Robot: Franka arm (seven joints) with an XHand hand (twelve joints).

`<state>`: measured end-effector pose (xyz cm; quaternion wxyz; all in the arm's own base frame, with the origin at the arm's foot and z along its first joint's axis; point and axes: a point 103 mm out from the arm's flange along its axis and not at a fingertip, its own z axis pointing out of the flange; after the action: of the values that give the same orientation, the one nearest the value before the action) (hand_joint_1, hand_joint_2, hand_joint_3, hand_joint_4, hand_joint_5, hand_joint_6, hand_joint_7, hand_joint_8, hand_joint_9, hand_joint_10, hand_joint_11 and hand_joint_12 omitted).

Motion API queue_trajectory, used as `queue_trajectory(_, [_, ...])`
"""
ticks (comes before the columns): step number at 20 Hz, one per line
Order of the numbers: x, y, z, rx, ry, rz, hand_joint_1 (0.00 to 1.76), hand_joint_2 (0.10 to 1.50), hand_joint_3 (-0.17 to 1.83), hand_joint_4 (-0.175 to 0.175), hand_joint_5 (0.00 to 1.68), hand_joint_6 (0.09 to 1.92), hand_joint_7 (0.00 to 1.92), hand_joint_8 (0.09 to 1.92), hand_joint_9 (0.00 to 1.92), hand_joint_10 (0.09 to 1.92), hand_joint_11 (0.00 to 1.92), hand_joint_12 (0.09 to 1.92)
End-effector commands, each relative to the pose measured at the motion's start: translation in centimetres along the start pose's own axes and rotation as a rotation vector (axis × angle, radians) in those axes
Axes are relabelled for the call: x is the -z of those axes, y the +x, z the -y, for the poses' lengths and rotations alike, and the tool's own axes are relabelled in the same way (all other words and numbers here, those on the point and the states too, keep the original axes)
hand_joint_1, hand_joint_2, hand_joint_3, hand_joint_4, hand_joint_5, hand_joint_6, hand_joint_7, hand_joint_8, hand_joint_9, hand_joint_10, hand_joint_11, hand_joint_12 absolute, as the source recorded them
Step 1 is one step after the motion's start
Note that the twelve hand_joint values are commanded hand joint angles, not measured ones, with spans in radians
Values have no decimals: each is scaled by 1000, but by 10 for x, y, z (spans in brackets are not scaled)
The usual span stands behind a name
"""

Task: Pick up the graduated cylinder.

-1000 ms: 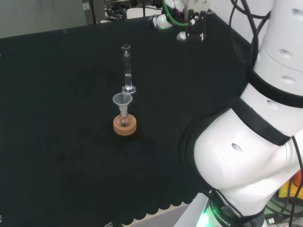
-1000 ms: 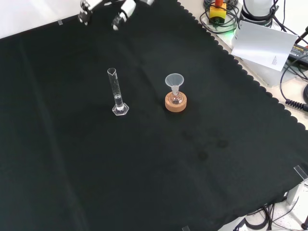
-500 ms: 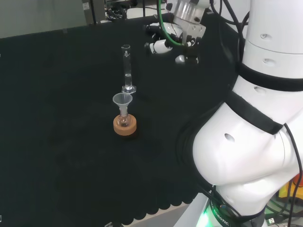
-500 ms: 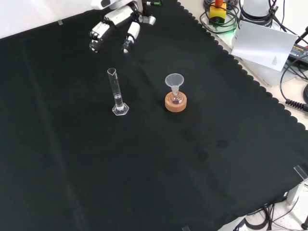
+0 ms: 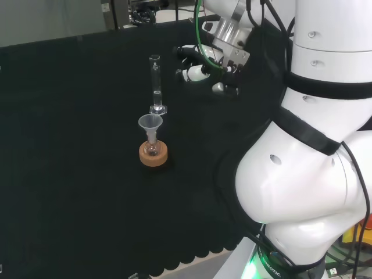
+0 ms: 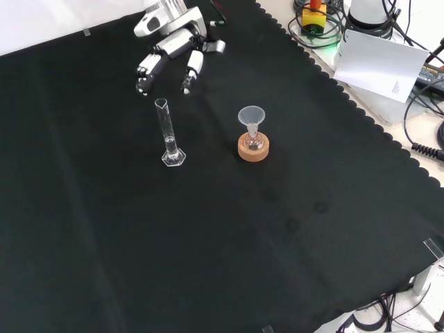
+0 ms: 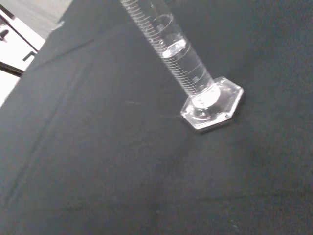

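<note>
A tall clear graduated cylinder (image 5: 156, 85) (image 6: 167, 134) stands upright on its hexagonal foot on the black cloth. The wrist view shows its ribbed tube and foot (image 7: 195, 83) close up, with a little clear liquid low in the tube. The hand (image 5: 203, 64) (image 6: 171, 52) hangs open, fingers relaxed and spread, holding nothing. In the head view it is a short way right of the cylinder's upper part; in the front view it is just beyond the cylinder's top, apart from it.
A small flask with a clear funnel (image 5: 151, 131) (image 6: 252, 125) sits on a cork ring (image 5: 153, 154) (image 6: 253, 148) close to the cylinder. The arm's white links (image 5: 314, 174) stand at the head view's right. Papers and cables (image 6: 381, 55) lie past the cloth's scalloped edge.
The hand has come in from the cloth's far edge toward the cylinder, left and down in the head view, down in the front view. The cylinder and flask have not moved.
</note>
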<state>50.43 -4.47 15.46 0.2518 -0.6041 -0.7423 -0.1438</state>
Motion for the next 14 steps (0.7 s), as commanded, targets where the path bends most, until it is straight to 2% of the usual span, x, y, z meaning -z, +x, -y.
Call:
queue_trajectory(1, [-17, 2, -19, 40, -8, -60, 843, 1050, -175, -44, 426, 87, 194, 619, 406, 614, 196, 1363])
queue_trajectory(7, [-26, -3, -30, 65, 5, -94, 847, 1045, -175, -44, 432, 87, 217, 624, 424, 615, 208, 1360])
queue_trajectory(14, [-31, -10, -31, 110, -32, -111, 860, 1040, -175, -45, 447, 87, 244, 629, 452, 615, 230, 1357])
